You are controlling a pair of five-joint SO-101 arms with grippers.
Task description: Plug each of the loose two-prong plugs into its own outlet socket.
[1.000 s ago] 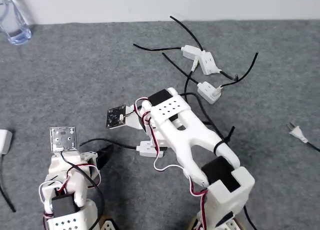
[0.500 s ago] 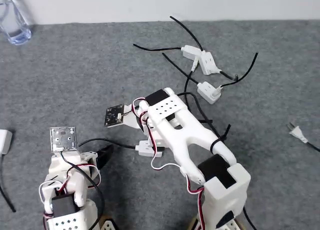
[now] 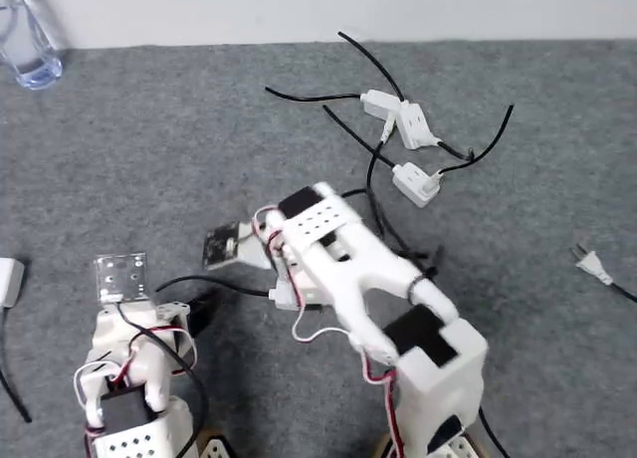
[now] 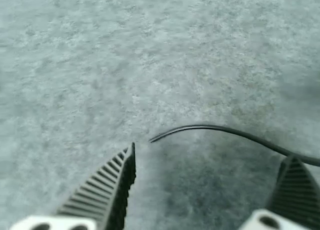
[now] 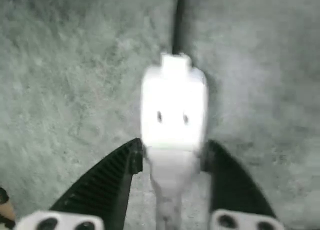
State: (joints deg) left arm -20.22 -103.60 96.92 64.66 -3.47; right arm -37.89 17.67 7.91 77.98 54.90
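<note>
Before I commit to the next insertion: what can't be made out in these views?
High view: the right arm covers most of the white socket piece, hiding its mating end.
Right wrist view: blur; whether a plug is seated in that piece is unclear.
High view: white object cut by the left edge; plug or socket unknown.
Left wrist view: black cable runs off the frame edge.

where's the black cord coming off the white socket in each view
High view: the black cord runs from the white socket past the left gripper.
Left wrist view: its loose end lies ahead of the left gripper.
Right wrist view: it leaves the white socket.
Landmark: the white socket.
</note>
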